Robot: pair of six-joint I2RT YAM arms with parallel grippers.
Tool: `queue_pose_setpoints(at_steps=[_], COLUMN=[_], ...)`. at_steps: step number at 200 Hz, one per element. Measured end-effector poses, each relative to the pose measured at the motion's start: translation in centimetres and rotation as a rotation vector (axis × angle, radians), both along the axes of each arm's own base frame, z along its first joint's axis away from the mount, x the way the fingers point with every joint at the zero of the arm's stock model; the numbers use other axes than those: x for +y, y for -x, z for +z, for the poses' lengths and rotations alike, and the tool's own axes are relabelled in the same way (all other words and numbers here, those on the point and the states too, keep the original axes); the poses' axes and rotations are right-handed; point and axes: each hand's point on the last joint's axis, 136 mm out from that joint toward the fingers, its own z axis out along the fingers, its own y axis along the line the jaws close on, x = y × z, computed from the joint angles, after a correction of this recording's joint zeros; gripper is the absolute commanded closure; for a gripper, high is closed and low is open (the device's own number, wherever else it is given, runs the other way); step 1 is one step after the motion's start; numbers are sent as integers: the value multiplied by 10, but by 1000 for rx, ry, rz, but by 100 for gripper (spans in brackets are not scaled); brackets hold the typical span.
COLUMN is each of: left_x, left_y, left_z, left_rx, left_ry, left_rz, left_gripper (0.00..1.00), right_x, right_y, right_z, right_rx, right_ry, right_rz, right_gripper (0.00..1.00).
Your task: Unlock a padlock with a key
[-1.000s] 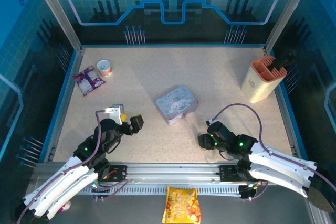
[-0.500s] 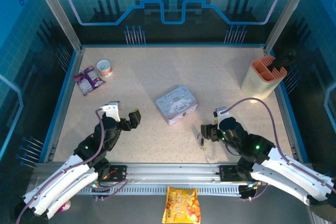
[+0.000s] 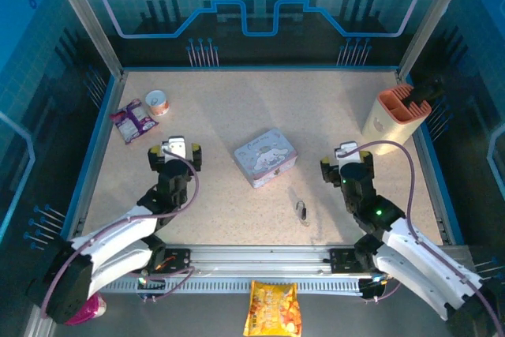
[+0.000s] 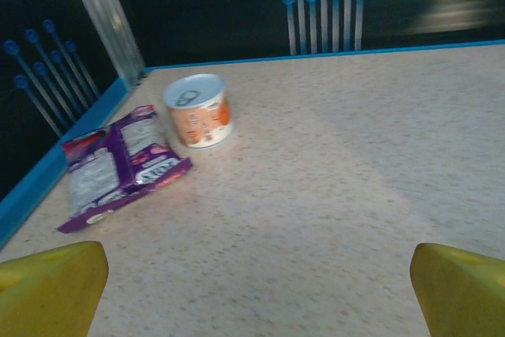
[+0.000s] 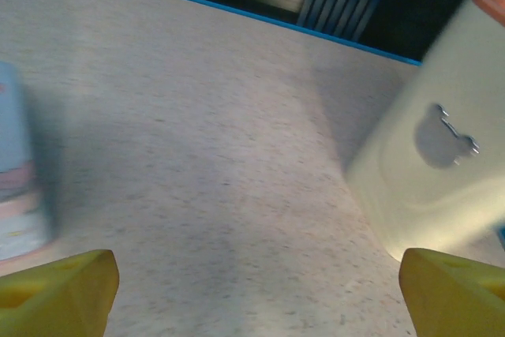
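Observation:
The tiny dark padlock (image 3: 302, 211) lies on the speckled table in front of the tin, with a thin pale bit beside it that may be the key; the two are too small to tell apart. My right gripper (image 3: 346, 165) stands open to the padlock's right and farther back, clear of it; its yellow fingertips (image 5: 55, 290) are wide apart over bare table. On the left side, apart from the padlock, my left gripper (image 3: 175, 151) is open. Its yellow fingertips (image 4: 51, 290) hold nothing.
A pastel cartoon tin (image 3: 266, 157) sits mid-table. A small orange can (image 4: 197, 110) and a purple snack packet (image 4: 118, 165) lie at the far left. A cream holder (image 3: 392, 120) stands at the far right, close ahead in the right wrist view. A yellow bag (image 3: 272, 309) lies below the rail.
My right gripper opened and drew back and to the right, leaving the padlock on the table. My left gripper turned towards the far left and opened a little wider.

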Motion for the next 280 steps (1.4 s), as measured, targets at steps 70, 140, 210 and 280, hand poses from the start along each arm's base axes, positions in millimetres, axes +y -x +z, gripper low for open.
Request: queue_pose_setpoints(at_steps=[70, 140, 210, 280], left_x=[25, 24, 38, 37], left_y=[-34, -60, -85, -85], left_z=[-47, -85, -62, -63], left_rx=[88, 95, 42, 47], left_ry=[40, 124, 195, 197], left_rz=[-28, -131, -105, -111], left_gripper=[1, 1, 1, 1], right_x=[-49, -23, -26, -30], right_y=[-42, -97, -127, -127], right_z=[-66, -67, -65, -65], right_rx=[58, -51, -78, -78], right_ry=[-29, -94, -159, -152], right_rz=[-148, 38, 30, 6], right_gripper=[0, 0, 0, 0])
